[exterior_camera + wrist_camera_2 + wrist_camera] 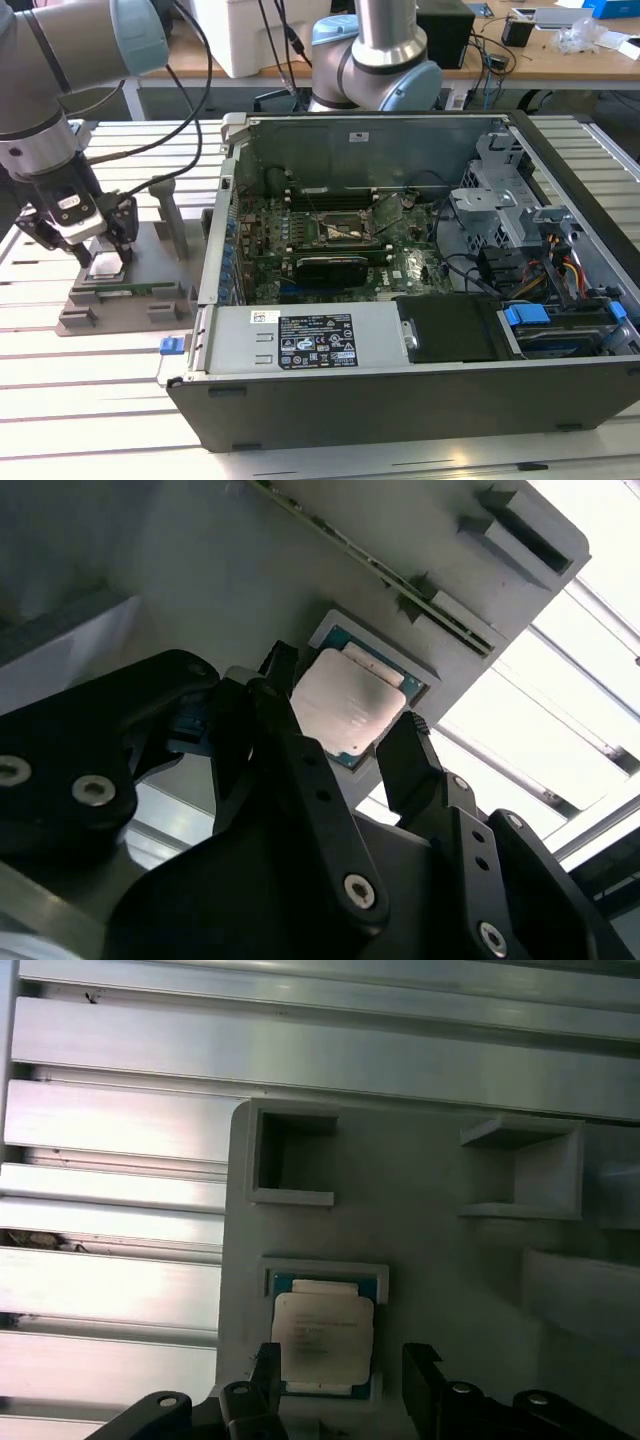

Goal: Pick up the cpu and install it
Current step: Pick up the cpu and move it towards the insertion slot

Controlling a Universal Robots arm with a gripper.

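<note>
The cpu (322, 1330), a flat square chip with a silvery top, lies in a square recess of the grey holder block (430, 1260). In both wrist views my gripper (343, 1370) hovers over it, open, one black finger on each side of the chip and a gap showing at one side. The second wrist view has the cpu (348, 708) between the fingertips (405, 742) of my gripper (343, 702). In the exterior view my gripper (100, 252) stands over the holder block (130, 297) at the exterior view's left, outside the computer case. The motherboard's socket (345, 232) sits open inside the case.
An open computer case (400, 330) takes up the middle and right of the exterior view, with a black expansion card (333, 266), cables and drive bays inside. Upright posts (170, 215) rise from the holder block. A second robot arm (375, 60) stands behind the case. The table is slatted aluminium (90, 350).
</note>
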